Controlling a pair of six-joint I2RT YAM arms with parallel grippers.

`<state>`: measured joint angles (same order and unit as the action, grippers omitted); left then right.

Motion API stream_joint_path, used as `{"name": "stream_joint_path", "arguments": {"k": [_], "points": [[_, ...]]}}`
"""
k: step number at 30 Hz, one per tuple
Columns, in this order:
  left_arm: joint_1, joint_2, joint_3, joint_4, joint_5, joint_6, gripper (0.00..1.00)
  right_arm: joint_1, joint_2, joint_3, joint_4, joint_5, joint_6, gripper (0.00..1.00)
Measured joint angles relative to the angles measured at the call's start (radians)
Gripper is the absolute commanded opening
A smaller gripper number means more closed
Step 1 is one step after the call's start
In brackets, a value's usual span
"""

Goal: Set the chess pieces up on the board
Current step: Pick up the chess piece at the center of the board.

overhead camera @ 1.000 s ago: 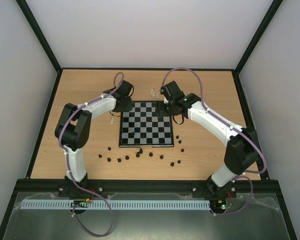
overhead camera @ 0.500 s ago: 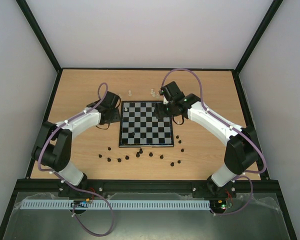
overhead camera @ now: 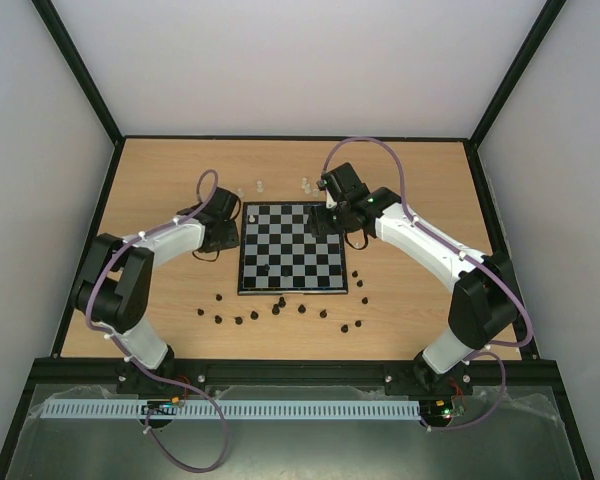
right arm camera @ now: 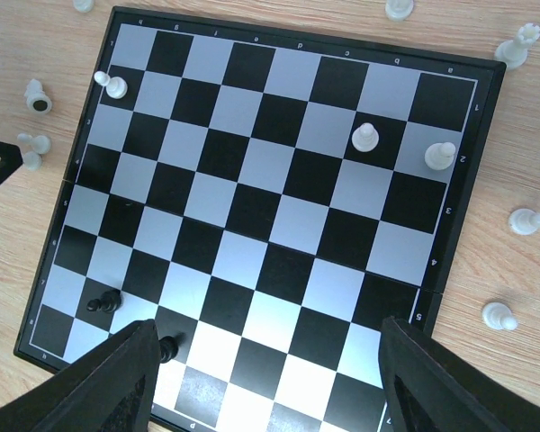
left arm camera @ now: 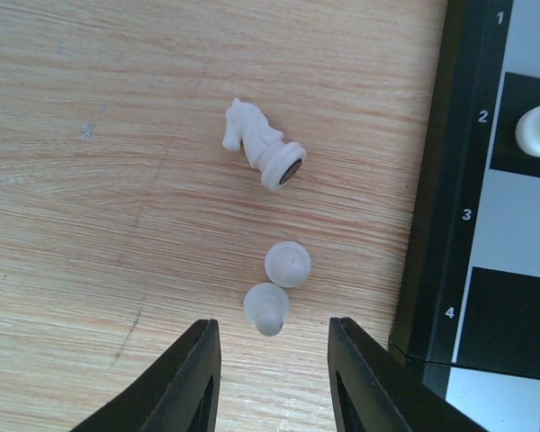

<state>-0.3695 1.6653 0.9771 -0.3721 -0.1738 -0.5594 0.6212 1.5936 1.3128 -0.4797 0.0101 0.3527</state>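
Chess pieces point(overhead camera: 302, 308) mostly lie on the worktop point(overhead camera: 160, 180) around the board point(overhead camera: 290, 250); only a few stand on it, so most is left. Left tool point(left arm camera: 272, 321), parted and empty, hangs over a white pawn point(left arm camera: 267, 309) just beside the board; right tool point(right arm camera: 267, 322) hangs wide, empty, above it.

Two pawns point(left arm camera: 287, 264) between left end effector point(left arm camera: 272, 337) fingers point(left arm camera: 193, 382); toppled knight point(left arm camera: 263, 144) beyond; board point(left arm camera: 432, 225) edge beside one finger.

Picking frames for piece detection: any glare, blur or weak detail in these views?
Left wrist: white knight crisp, shadows soft. Right wrist: sheen on the board near the fingers, themselves dark and blurred. Top external: chess pieces too tiny to identify.
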Motion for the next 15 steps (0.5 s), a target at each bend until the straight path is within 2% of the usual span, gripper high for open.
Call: {"name": "stream_joint_path", "arguments": {"k": [15], "points": [[0.004,0.076,0.077,0.014,0.000,0.019,0.28,0.000,0.000,-0.005,0.006,-0.001,0.000,0.67]]}}
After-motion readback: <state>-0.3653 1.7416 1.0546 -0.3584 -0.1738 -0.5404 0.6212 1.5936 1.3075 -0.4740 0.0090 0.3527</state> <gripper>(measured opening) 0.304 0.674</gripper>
